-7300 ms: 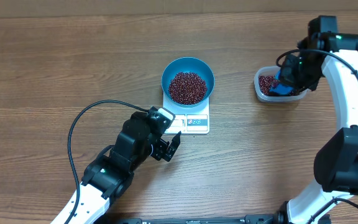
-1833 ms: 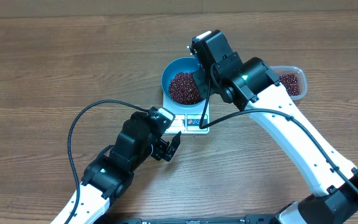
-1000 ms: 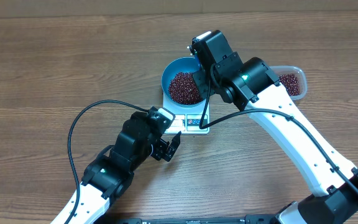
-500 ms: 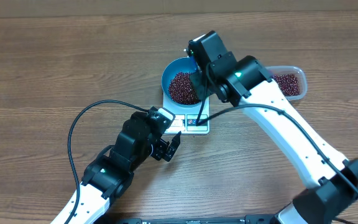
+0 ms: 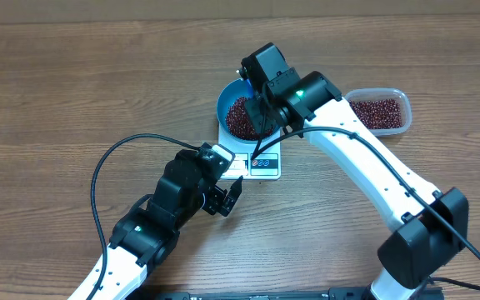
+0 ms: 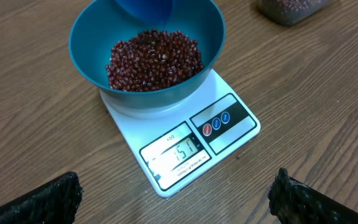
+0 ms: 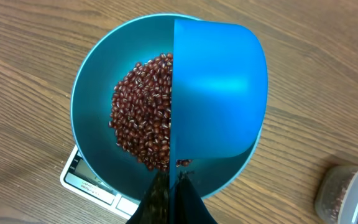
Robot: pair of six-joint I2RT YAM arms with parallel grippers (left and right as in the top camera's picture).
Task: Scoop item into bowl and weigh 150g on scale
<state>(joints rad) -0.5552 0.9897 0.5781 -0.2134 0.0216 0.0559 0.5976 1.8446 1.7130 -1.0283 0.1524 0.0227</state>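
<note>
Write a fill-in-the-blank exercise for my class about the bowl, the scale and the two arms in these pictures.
The blue bowl stands on the white ____.
The bowl holds a heap of red-brown ____.
The right pincer is shut on a blue ____ above the bowl.
The jaws of the left pincer stand ____.
Missing words: scale; beans; scoop; open.

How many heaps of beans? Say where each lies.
2. Beans in the bowl on the scale; more in the tub, right of the scale. The scoop over the bowl may hide some.
</note>
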